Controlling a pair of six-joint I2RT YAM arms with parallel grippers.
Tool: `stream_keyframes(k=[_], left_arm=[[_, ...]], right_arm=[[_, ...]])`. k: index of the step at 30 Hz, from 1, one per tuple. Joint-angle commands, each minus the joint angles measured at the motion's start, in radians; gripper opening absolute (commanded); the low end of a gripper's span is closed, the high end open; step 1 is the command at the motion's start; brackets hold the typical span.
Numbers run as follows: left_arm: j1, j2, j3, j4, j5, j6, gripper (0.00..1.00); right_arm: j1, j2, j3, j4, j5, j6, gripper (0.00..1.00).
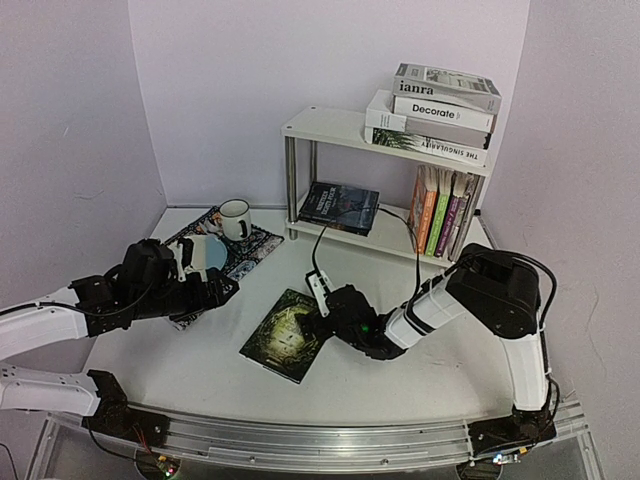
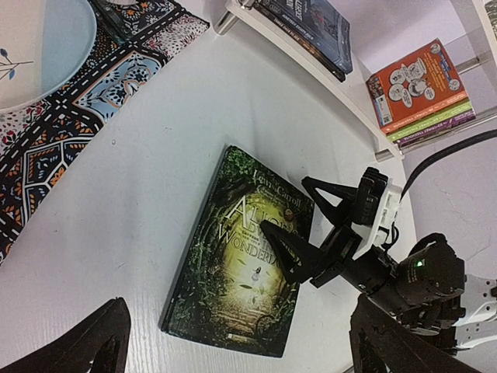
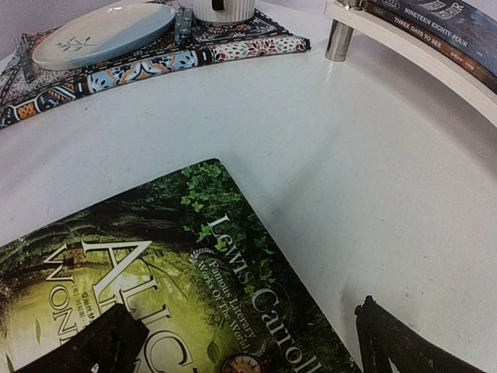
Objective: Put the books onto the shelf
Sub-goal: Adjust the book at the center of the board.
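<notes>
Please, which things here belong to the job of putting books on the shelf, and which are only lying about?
Belong to the job:
- green Alice book, flat on the table
- white shelf
- stack on top, upright paperbacks, flat dark books
- open right gripper over the Alice book

Only lying about:
- patterned mat
- plate
- mug

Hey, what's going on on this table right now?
Two robot arms are tidying books onto the white shelf. Most are already there: a stack on top, a row standing upright on the lower board, and dark books lying flat beside them. One green book lies flat on the table. The right gripper hangs over its edge, jaws open, nothing gripped. The left gripper is open and empty near the patterned mat.
</notes>
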Motion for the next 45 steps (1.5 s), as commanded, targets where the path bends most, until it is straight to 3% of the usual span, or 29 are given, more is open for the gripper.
stream_keyframes(k=[1, 6, 16, 22, 32, 37, 45], left_arm=[[0.002, -0.025, -0.006, -0.004, -0.015, 0.007, 1.0], [0.002, -0.03, -0.004, -0.007, -0.015, 0.008, 1.0], [0.003, 0.0, -0.029, 0.011, 0.005, -0.004, 1.0], [0.005, 0.052, -0.077, 0.112, 0.07, -0.014, 1.0], [0.04, 0.262, -0.073, 0.254, 0.206, 0.019, 1.0], [0.041, 0.362, -0.05, 0.27, 0.256, 0.035, 1.0], [0.041, 0.45, -0.045, 0.274, 0.313, 0.035, 0.98]], right_arm=[[0.0, 0.052, 0.033, -0.072, -0.032, -0.012, 0.98], [0.0, 0.034, 0.02, -0.052, -0.118, -0.026, 0.98], [0.0, -0.129, -0.1, -0.021, -0.067, -0.058, 0.98], [0.0, -0.208, -0.064, -0.275, 0.022, 0.032, 0.98], [0.0, -0.338, 0.023, -0.659, -0.064, 0.352, 0.98], [-0.001, -0.375, 0.02, -0.713, -0.14, 0.468, 0.98], [0.0, -0.364, 0.021, -0.715, -0.213, 0.534, 0.82]])
